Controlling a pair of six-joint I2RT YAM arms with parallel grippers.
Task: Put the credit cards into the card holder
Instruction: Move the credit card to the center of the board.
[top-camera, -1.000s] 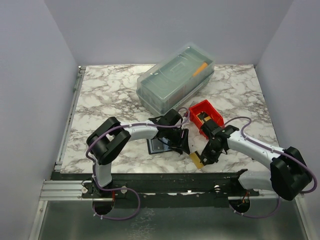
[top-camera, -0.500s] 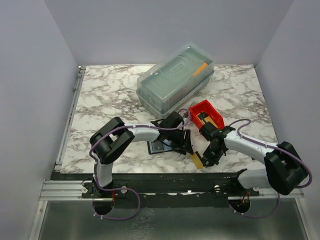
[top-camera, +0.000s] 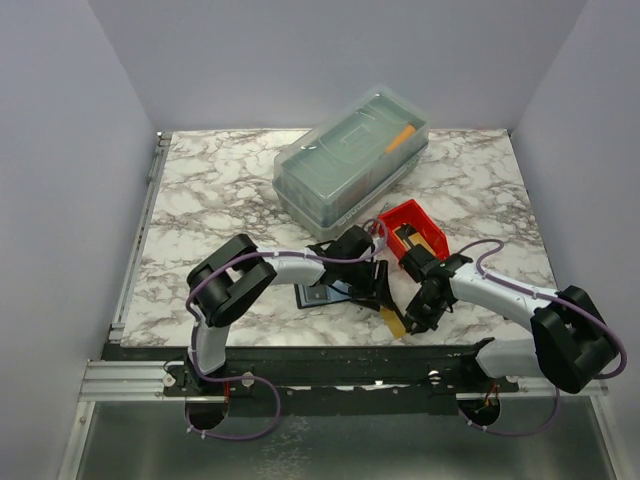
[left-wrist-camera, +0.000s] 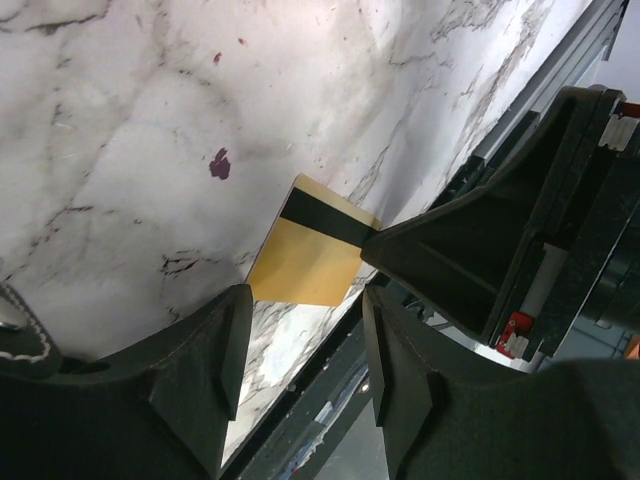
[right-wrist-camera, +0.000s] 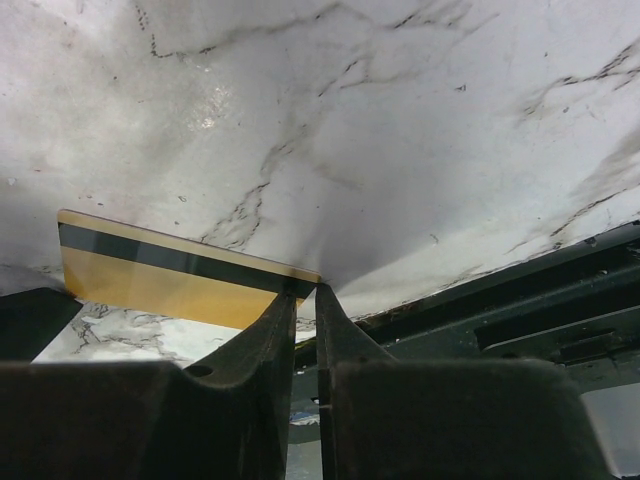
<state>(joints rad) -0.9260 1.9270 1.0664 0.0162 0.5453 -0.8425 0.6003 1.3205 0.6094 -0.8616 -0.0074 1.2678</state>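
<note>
Right gripper (right-wrist-camera: 305, 300): my jaws are closed to a narrow slit and pinch one short end of the flat gold credit card (right-wrist-camera: 165, 275). The grip point is at the corner beside the black magnetic stripe. The rest of the gold credit card projects sideways over the white marble-patterned worktop (right-wrist-camera: 400, 120) and casts a shadow on it. I cannot tell whether its far end touches the surface.

Left gripper (left-wrist-camera: 300, 340): my jaws stand wide apart and hold nothing. The left wrist view shows the gold credit card (left-wrist-camera: 310, 250) beyond the gap between my fingers (left-wrist-camera: 200, 370), with the right gripper (left-wrist-camera: 375, 245) clamped on its end.

In the top view, the left gripper (top-camera: 374, 290) and the right gripper (top-camera: 412, 316) sit close together near the front edge of the worktop (top-camera: 220, 200), with the gold credit card (top-camera: 396, 321) between them. The flat black rectangular card holder (top-camera: 318, 296) lies on the worktop just beside the left gripper, partly under my left arm. I cannot tell whether it is folded or spread.

The small red plastic bin (top-camera: 425, 225) stands behind the right gripper. The large clear lidded box (top-camera: 350, 160) stands further back.
</note>
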